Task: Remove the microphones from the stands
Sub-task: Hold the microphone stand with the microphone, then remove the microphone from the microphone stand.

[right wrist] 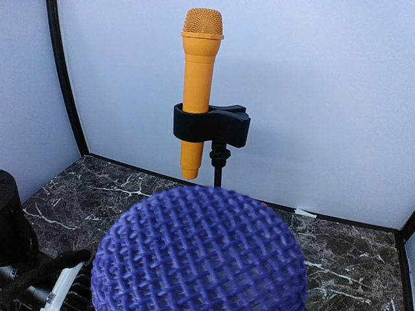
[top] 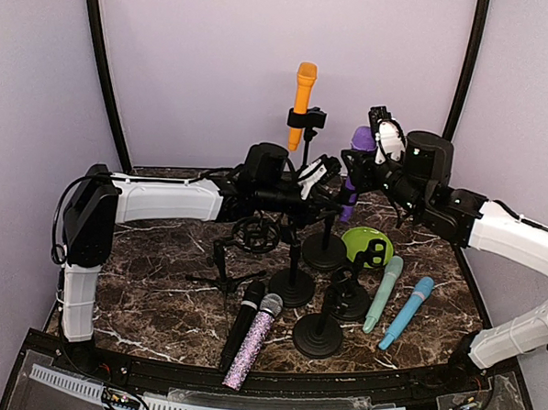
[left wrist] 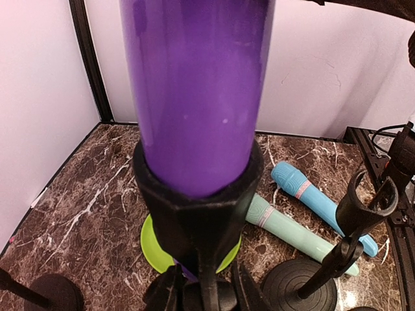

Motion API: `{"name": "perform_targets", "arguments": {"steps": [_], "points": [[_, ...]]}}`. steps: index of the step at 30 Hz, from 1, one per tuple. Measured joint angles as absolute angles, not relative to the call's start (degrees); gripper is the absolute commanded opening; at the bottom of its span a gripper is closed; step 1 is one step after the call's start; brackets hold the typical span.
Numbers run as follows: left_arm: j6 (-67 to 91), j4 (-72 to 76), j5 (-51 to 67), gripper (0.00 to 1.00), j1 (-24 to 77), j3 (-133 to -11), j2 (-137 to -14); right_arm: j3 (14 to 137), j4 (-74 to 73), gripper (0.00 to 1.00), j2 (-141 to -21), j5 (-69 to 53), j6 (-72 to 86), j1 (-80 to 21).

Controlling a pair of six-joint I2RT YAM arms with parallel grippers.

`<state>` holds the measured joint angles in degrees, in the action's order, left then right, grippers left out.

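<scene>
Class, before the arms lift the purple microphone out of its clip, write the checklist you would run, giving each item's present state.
1. Purple microphone seated in clip: ok.
2. Left gripper holding the stand stem: cannot tell.
3. Right gripper closed on microphone head: cannot tell.
4. Orange microphone stands apart from the lift path: ok.
5. Mint microphone lies clear of the stand base: ok.

The dark marble-patterned tabletop carried round black stand bases, a lime-green dish, a mint-green microphone, a sky-blue microphone, a black microphone and a glittery lilac microphone.
</scene>
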<state>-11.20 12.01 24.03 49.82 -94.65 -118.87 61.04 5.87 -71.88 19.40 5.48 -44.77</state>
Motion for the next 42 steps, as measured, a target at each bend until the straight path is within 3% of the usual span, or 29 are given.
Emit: {"name": "perform_targets", "arguments": {"steps": [16,42], "points": [[-11.70,12.21,24.01,0.00,50.11,-94.65,-117.99,61.04,5.67,0.11,-69.84,12.88,3.90,-43.07],[-11.68,15.73,21.26,0.00,50.11,-92.25,-117.93,61.23,5.54,0.11,-71.57,30.11,22.92,-44.23]]}}
